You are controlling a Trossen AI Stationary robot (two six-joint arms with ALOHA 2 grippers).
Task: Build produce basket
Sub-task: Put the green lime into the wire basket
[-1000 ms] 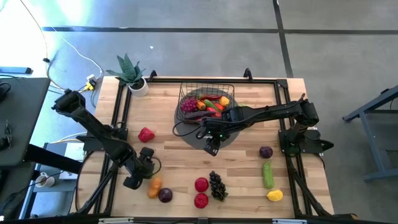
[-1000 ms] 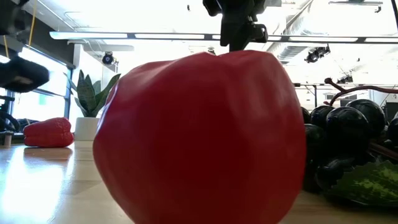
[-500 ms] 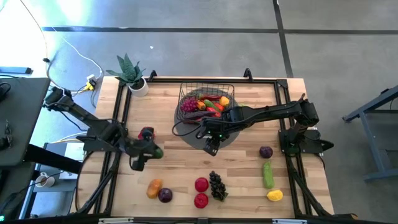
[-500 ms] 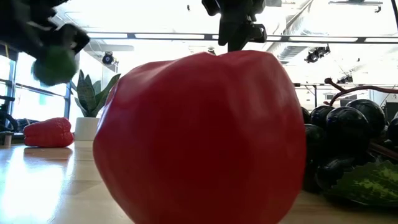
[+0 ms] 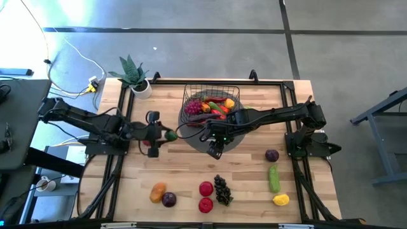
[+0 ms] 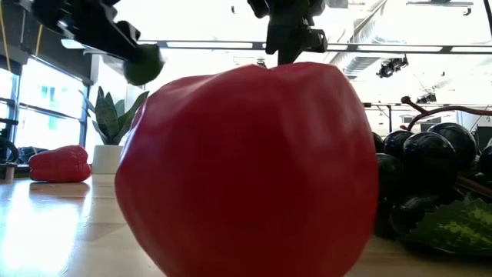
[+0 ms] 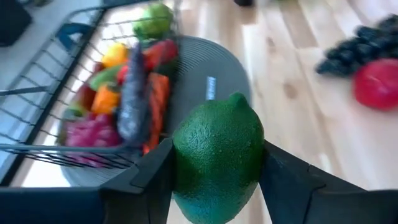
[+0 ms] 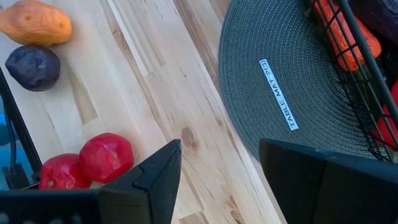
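The left gripper (image 5: 166, 135) is clamped on a green lime (image 7: 217, 155), carried in the air over the bench just left of the grey round mat (image 8: 273, 93) and the black wire basket (image 5: 191, 95). That basket sits at the middle of the bench's far edge, partly on the mat, already loaded with red, orange, yellow and purple produce (image 5: 213, 106). The right gripper (image 5: 215, 150) hangs over the mat's near edge with its fingers partly apart and nothing between them, while red apples (image 5: 205, 196), dark grapes (image 5: 222, 189) and a cucumber (image 5: 274, 178) lie toward the bench's near edge.
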